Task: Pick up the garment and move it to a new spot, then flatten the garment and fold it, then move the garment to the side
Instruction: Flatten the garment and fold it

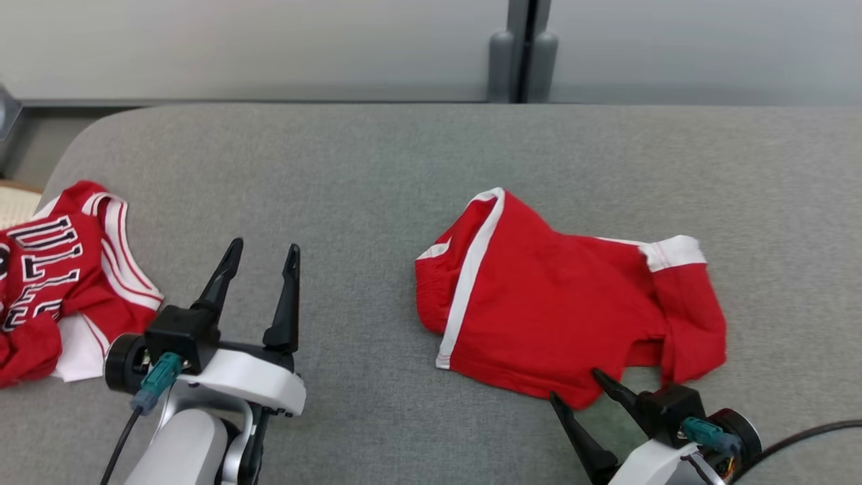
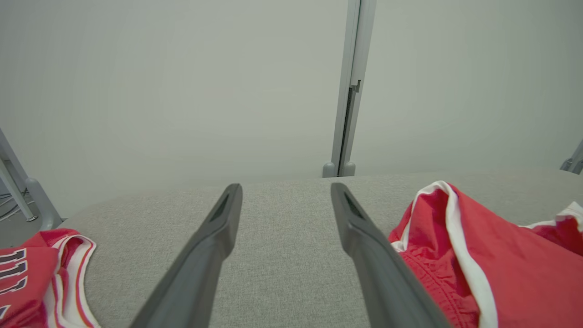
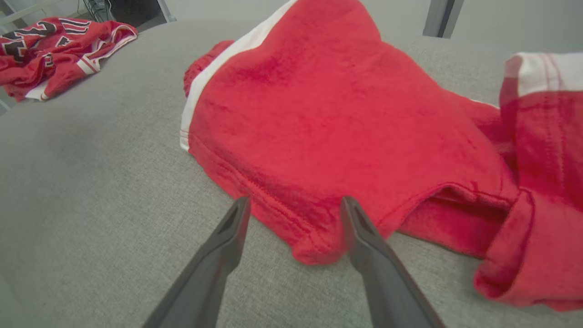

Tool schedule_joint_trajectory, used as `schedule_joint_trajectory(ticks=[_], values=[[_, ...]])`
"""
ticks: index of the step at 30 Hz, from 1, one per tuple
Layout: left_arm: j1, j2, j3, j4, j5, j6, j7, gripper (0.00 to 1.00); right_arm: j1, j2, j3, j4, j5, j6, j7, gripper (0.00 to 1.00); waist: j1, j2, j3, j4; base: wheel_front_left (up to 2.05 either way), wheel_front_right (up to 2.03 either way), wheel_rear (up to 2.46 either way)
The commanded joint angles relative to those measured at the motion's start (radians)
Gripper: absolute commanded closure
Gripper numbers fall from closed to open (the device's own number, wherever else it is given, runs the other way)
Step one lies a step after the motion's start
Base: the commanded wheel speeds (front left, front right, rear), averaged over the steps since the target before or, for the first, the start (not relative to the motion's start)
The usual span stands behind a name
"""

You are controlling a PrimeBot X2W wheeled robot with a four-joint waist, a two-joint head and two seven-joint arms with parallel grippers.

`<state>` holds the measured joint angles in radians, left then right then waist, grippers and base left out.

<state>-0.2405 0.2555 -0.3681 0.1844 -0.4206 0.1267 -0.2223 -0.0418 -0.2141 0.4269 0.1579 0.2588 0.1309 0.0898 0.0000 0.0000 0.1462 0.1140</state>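
A pale grey partition wall stands behind a grey cloth-covered desk with a rounded corner. A grey post rises in the wall beyond the far side of the red shorts.

The shorts are the garment to be moved. They lie loose and rumpled on the desk, with a white stripe running down their left side and a white band at their far right corner. The right leg is folded over on itself into a thick lump.

Well apart to the left of the shorts, at the desk's edge, a red jersey with dark lettering and white trim sits in a crumpled heap.

The left pincer hangs over bare cloth between the jersey and the shorts. It touches neither, its two dark fingers are spread wide, and it holds nothing.

The right pincer sits at the near hem of the shorts, also spread wide. In the right wrist view the lowest corner of the hem lies in the gap between its two fingers. In the head view the tip of the finger nearer the shorts overlaps that red edge. The fingers straddle the fabric without clamping it. A black cable trails off to the right of this wrist.
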Motion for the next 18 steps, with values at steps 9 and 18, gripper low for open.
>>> schedule_joint_trajectory(ticks=[9, 18], values=[[-0.065, -0.033, -0.001, 0.043, 0.016, -0.004, -0.03, 0.0, -0.082, -0.055, 0.095, 0.148, -0.04, 0.0, 0.012, 0.52, 0.0, 0.0, 0.088, 0.061, 0.0, 0.0, 0.0], [-0.069, -0.027, 0.016, 0.073, 0.02, -0.001, -0.039, 0.0, -0.136, -0.042, 0.112, 0.059, 0.018, 0.0, -0.046, 1.0, 0.0, 0.0, 0.072, 0.018, 0.0, 0.0, 0.0]])
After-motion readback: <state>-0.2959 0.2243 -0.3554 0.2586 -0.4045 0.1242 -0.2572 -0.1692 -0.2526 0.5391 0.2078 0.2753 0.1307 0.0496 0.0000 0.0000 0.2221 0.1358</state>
